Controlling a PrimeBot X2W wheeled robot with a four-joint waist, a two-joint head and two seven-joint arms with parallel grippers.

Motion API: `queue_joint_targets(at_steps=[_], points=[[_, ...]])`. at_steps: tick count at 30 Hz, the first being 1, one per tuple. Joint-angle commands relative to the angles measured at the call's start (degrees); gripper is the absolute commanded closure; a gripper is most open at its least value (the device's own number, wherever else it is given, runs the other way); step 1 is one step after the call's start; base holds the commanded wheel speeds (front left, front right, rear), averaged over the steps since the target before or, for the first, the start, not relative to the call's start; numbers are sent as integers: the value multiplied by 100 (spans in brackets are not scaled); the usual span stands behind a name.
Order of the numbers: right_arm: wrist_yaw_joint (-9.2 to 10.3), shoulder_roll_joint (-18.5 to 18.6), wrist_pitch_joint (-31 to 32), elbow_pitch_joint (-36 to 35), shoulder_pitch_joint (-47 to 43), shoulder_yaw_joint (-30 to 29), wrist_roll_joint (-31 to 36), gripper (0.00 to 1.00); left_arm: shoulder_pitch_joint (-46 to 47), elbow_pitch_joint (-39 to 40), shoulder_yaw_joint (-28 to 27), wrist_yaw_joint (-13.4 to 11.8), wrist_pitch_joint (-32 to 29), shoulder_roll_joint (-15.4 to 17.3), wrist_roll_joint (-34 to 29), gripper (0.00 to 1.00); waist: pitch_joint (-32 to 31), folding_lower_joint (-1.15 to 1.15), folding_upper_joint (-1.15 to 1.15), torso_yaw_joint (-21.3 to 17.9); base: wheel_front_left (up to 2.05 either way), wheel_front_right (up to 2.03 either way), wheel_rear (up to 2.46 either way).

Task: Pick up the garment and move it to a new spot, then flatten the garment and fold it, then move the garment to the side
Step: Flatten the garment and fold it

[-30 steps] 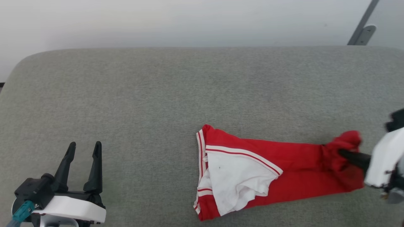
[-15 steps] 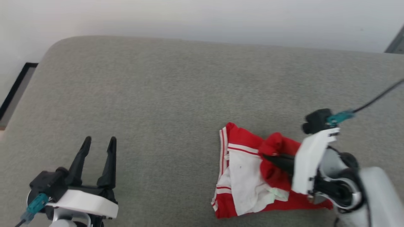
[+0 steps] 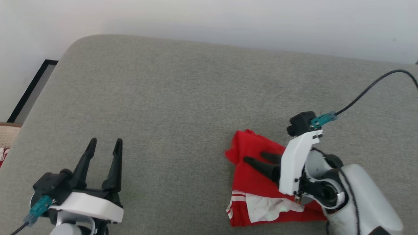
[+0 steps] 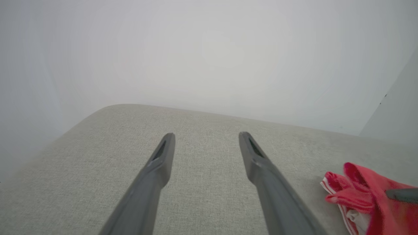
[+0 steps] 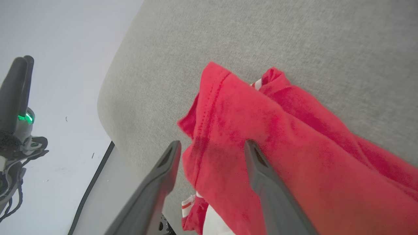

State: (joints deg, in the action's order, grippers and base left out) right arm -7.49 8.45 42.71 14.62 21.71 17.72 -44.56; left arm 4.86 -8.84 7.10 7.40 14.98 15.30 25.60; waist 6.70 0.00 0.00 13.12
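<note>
Cushion (image 3: 183, 98): grey, finely woven upholstery; flat top with a rounded far-left corner.
Garment (image 3: 251, 182) (image 4: 359, 195) (image 5: 261, 114): lay on the cushion's near right part, doubled over into a compact, rumpled heap.
Garment fabric: soft red cloth with a stitched hem along the top flap. A white-and-red striped band and crumpled white lining showed at the edge nearest the cushion's front.
Right gripper (image 3: 254, 156) (image 5: 211, 143): two long, dark, tapering fingers stood spread apart over the top red fold, clamped on nothing. Whether the tips touched the cloth could not be told.
Left gripper (image 3: 106, 140) (image 4: 206, 133): matching dark fingers stood wide apart and empty, above the cushion's bare near left part.
Cable (image 3: 365, 91): thin and black with a teal plug, arching over the cushion's right side.
</note>
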Motion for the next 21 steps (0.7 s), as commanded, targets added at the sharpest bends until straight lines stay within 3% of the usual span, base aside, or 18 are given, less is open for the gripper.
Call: queue_joint_targets(at_steps=[1,12,21], points=[[-1,94,-55,-103,-22,-48,-106,0,-81,-10,-49,10,27,34,70,0,-78,0,0,-86,0,0,0],[-1,594,-519,-1105,-533,-627,-269,0,-505,108,-361,10,27,175,92,0,-440,0,0,-601,0,0,0],[-1,1031,-1931,-1841,-1156,-1127,70,0,-843,230,-605,4,27,194,-6,0,-698,0,0,-1130,0,0,0]])
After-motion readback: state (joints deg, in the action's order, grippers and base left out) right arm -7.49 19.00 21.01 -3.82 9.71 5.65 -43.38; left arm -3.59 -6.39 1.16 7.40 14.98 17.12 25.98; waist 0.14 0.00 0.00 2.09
